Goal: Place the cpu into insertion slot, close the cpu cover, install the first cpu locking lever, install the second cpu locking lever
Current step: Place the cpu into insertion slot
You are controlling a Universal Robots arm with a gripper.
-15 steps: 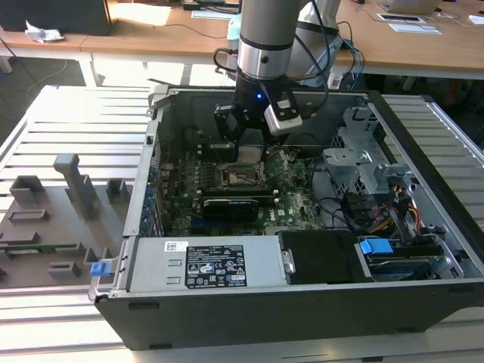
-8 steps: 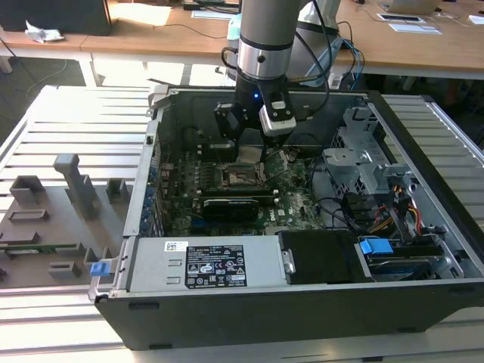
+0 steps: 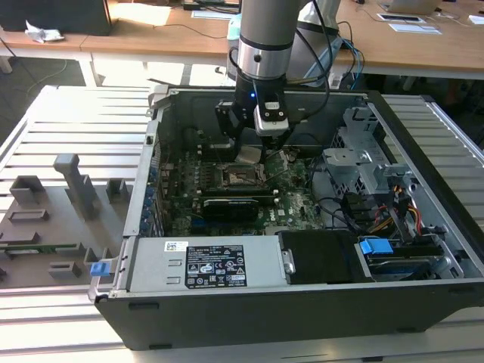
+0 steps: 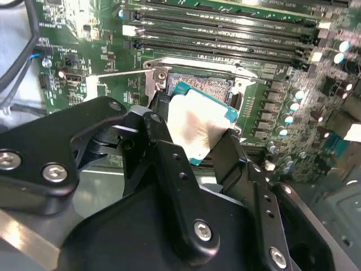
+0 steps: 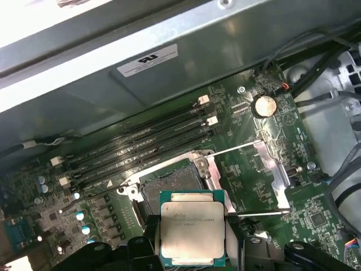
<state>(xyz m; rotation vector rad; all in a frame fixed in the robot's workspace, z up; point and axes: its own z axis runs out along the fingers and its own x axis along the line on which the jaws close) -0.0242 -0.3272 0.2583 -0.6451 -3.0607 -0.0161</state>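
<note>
The cpu (image 5: 193, 234) covers part of the socket (image 5: 169, 179) — the claw (image 5: 193, 244) hides its side edges.

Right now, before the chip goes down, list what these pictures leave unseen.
- Underside of the cpu: faces away in both wrist views.
- The socket: partly behind the cpu in both wrist views; contacts too small in the exterior view.
- Grip contact on the cpu's edges: covered by the fingers of the gripper, second wrist view.

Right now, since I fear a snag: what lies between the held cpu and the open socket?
Nothing. In the first wrist view the gripper holds the cpu near the socket, whose bare bed shows, with no cable across the gap.
</note>
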